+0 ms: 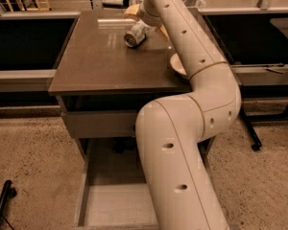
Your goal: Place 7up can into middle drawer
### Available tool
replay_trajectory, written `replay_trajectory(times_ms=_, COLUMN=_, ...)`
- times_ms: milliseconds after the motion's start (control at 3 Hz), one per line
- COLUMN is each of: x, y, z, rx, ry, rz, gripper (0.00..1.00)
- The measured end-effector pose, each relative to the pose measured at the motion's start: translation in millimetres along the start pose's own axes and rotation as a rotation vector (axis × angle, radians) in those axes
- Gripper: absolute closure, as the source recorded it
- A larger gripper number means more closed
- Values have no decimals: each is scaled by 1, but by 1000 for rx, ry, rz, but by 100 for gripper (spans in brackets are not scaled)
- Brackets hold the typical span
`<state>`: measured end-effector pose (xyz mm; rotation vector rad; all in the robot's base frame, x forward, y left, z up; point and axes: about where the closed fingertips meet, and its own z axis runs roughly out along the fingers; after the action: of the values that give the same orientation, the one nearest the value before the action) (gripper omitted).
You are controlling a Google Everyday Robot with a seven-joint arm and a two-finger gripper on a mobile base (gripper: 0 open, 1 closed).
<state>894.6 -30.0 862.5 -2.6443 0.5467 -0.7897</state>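
Observation:
The 7up can (135, 34) lies on its side at the back of the brown table top (96, 61), shiny end toward me. My gripper (147, 22) is at the far edge of the table right behind the can. It is open, with one cream finger (131, 11) to the can's back left and the other (162, 31) to its right. It does not hold the can. The middle drawer (113, 204) is pulled out low under the table, its pale floor partly hidden by my arm.
A cream bowl (175, 64) sits at the table's right edge, mostly hidden by my arm. A closed grey drawer front (98, 123) is under the table top. Dark benches flank the table, and a black stand leg (247, 131) is on the right floor.

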Motion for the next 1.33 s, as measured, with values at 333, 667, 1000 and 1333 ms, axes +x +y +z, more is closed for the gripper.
replay_trajectory(times_ms=333, x=-3, y=-3, z=21, rx=-32, ry=16, rz=-24, gripper=0)
replay_trajectory(times_ms=667, x=-6, y=-8, z=30, rx=-42, ry=23, rz=-40, gripper=14)
replay_trajectory(times_ms=1000, x=-8, y=-15, z=32, rx=-31, ry=17, rz=-51, gripper=38)
replay_trajectory(times_ms=1333, x=-16, y=-20, z=31, rx=-3, ry=-13, rz=-56, gripper=61)
